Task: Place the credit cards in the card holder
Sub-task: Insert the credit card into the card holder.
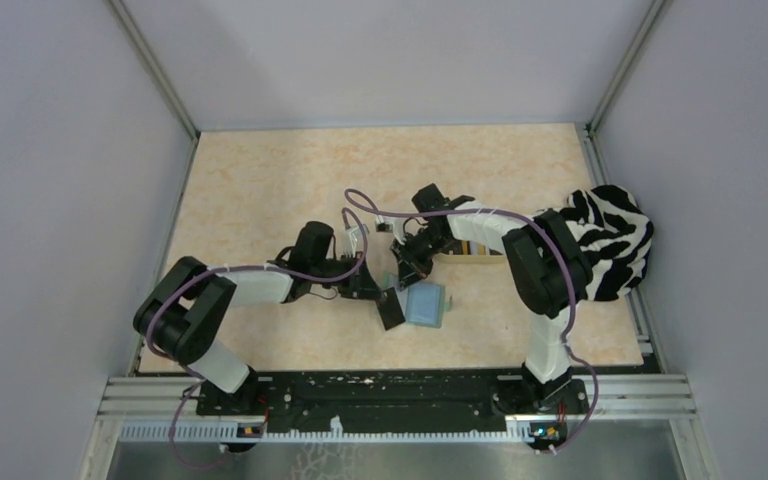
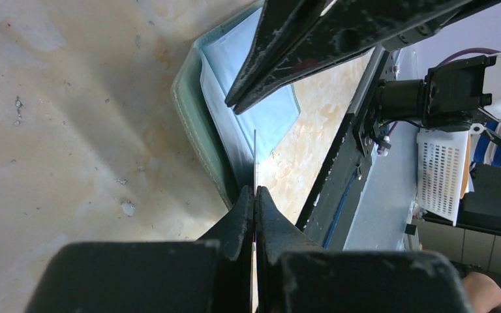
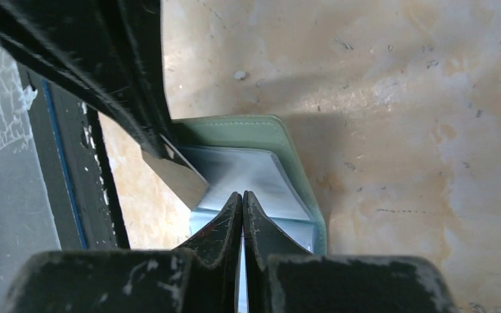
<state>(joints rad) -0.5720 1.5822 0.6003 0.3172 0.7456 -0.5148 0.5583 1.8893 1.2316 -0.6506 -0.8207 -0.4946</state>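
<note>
The card holder (image 1: 427, 305) lies open near the table's front middle, pale green outside (image 3: 254, 130) and light blue inside (image 2: 274, 117). My left gripper (image 1: 385, 297) is shut on a black credit card (image 1: 392, 311) just left of the holder. In the left wrist view the card shows as a thin edge (image 2: 255, 156) rising from the closed fingertips (image 2: 255, 190) toward the holder's inside. Its corner (image 3: 177, 175) rests at the holder's left edge. My right gripper (image 1: 407, 268) is shut (image 3: 242, 194) on the holder's light blue inner flap from behind.
A zebra-striped cloth (image 1: 610, 240) lies at the right edge, draped by the right arm. A tan tray (image 1: 480, 257) sits behind the right forearm. The black base rail (image 1: 390, 385) runs along the near edge, close to the holder.
</note>
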